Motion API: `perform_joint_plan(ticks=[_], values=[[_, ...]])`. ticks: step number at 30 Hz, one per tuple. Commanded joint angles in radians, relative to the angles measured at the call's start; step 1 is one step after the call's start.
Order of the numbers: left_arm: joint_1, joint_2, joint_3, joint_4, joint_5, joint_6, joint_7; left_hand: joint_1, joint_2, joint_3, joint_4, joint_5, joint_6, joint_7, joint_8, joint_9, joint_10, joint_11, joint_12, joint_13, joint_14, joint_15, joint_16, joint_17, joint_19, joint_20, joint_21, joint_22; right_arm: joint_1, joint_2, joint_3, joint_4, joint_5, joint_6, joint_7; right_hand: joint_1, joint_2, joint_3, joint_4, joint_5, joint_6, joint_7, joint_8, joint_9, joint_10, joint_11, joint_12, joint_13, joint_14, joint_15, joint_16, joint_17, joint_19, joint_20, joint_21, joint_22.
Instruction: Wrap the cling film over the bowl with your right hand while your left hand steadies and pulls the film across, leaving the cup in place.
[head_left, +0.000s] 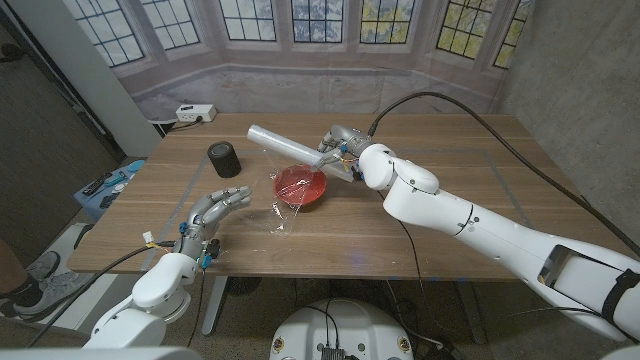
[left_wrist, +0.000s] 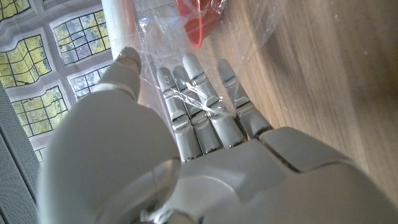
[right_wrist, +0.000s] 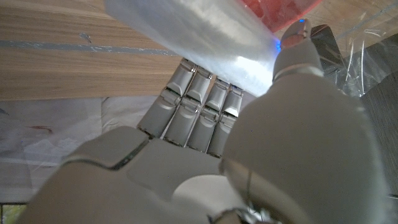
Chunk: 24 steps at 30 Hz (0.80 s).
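— Near the counter's (head_left: 430, 235) middle, what does your right hand (head_left: 343, 150) hold?

— My fingers wrap the cling film roll (head_left: 285, 144), tilted above the red bowl (head_left: 300, 185); film hangs over the bowl to the wood.

— Your left hand (head_left: 212, 212)?

— Fingers straight, holding the film's edge. I see the black cup (head_left: 225, 159) standing behind it.

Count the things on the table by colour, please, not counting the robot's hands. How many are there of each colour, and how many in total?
Red: 1, the bowl
Black: 1, the cup
Clear or silvery: 1, the cling film roll, with its loose sheet lying over the bowl and onto the table
White: 1, the power socket
Total: 4
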Motion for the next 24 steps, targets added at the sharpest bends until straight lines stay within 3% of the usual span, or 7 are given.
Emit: perform_joint_plan(ticks=[1,7,10,12,16,19,24], values=[[-0.01,0.006,0.0,0.003,-0.021,0.016,-0.006,0.297,0.309,-0.002,0.003,0.009,-0.003,-0.001,-0.001,0.005,-0.004,-0.004,-0.004,0.004,-0.005,0.004,-0.002,0.0,-0.004,-0.002,0.007,-0.002,0.036,0.023,-0.016,0.08,0.022,0.011,-0.018,0.216,0.22,-0.004,-0.001,0.004,0.046,-0.029,0.006,0.002,0.008,-0.002,0.002,0.005,0.009,-0.064,0.003,0.003,0.006,-0.037,0.004,0.003],[-0.024,0.011,0.005,0.011,-0.041,0.024,-0.021,0.287,0.312,0.0,0.007,0.012,-0.012,-0.005,-0.004,0.006,-0.008,-0.007,-0.009,0.008,-0.014,0.011,-0.01,-0.004,-0.008,-0.001,0.012,-0.005,0.046,0.033,-0.017,0.113,0.036,0.013,-0.025,0.216,0.22,-0.005,-0.001,0.004,0.047,-0.03,0.006,0.002,0.007,-0.002,0.001,0.005,0.009,-0.065,0.003,0.003,0.006,-0.037,0.004,0.003],[-0.028,0.018,0.005,0.014,-0.05,0.027,-0.032,0.269,0.332,0.007,0.017,0.023,-0.06,-0.002,-0.014,0.02,-0.043,-0.007,-0.03,0.017,-0.077,0.034,-0.035,0.001,-0.049,0.012,0.009,-0.014,0.051,0.037,-0.017,0.128,0.044,0.015,-0.027,0.216,0.22,-0.005,-0.001,0.004,0.046,-0.029,0.006,0.002,0.007,-0.002,0.001,0.006,0.01,-0.065,0.002,0.004,0.005,-0.036,0.004,0.003],[-0.028,0.019,0.003,0.012,-0.06,0.033,-0.032,0.183,0.332,-0.004,0.053,0.034,-0.156,0.017,-0.046,0.024,-0.149,0.031,-0.087,0.029,-0.187,0.079,-0.076,0.011,-0.107,0.042,0.01,-0.031,0.053,0.041,-0.018,0.135,0.046,0.011,-0.032,0.216,0.221,-0.005,-0.001,0.004,0.045,-0.028,0.005,0.002,0.007,-0.003,0.0,0.006,0.01,-0.065,0.002,0.004,0.005,-0.037,0.004,0.003],[-0.029,0.026,-0.002,0.012,-0.049,0.042,-0.015,0.083,0.317,-0.021,0.077,0.037,-0.316,0.035,-0.124,0.016,-0.274,0.073,-0.145,0.035,-0.341,0.147,-0.137,0.013,-0.187,0.083,-0.006,-0.044,0.061,0.047,-0.019,0.152,0.056,0.016,-0.035,0.217,0.221,-0.005,-0.001,0.004,0.045,-0.03,0.004,0.002,0.007,-0.003,0.0,0.006,0.01,-0.065,0.002,0.004,0.005,-0.036,0.004,0.002],[-0.031,0.027,-0.005,0.013,-0.053,0.044,-0.014,0.045,0.312,-0.028,0.086,0.036,-0.372,0.042,-0.147,0.012,-0.319,0.089,-0.163,0.033,-0.378,0.168,-0.152,0.009,-0.217,0.096,-0.016,-0.047,0.067,0.048,-0.021,0.163,0.061,0.024,-0.036,0.217,0.221,-0.005,-0.001,0.004,0.043,-0.029,0.004,0.002,0.006,-0.003,-0.001,0.006,0.01,-0.065,0.002,0.004,0.004,-0.035,0.004,0.002],[-0.039,0.029,-0.003,0.016,-0.061,0.05,-0.018,0.028,0.309,-0.031,0.09,0.035,-0.389,0.051,-0.149,0.009,-0.326,0.098,-0.165,0.031,-0.389,0.173,-0.157,0.006,-0.223,0.104,-0.018,-0.048,0.077,0.052,-0.025,0.185,0.068,0.034,-0.036,0.218,0.222,-0.005,-0.001,0.004,0.045,-0.027,0.004,0.002,0.005,-0.002,-0.002,0.007,0.01,-0.064,0.001,0.004,0.003,-0.036,0.004,0.002]])
